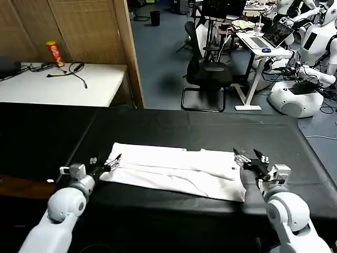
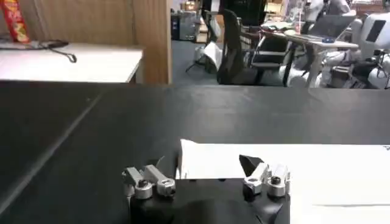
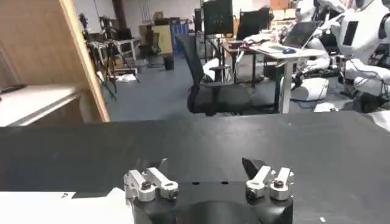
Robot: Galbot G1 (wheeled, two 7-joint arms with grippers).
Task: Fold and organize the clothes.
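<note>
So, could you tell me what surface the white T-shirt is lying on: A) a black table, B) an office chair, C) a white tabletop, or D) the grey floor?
A: the white T-shirt lies flat on the black table, between the left gripper and the right gripper, both open.

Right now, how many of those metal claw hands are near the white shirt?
2. The left gripper sits at the T-shirt's left end, the right gripper at its right end, both with fingers open.
</note>
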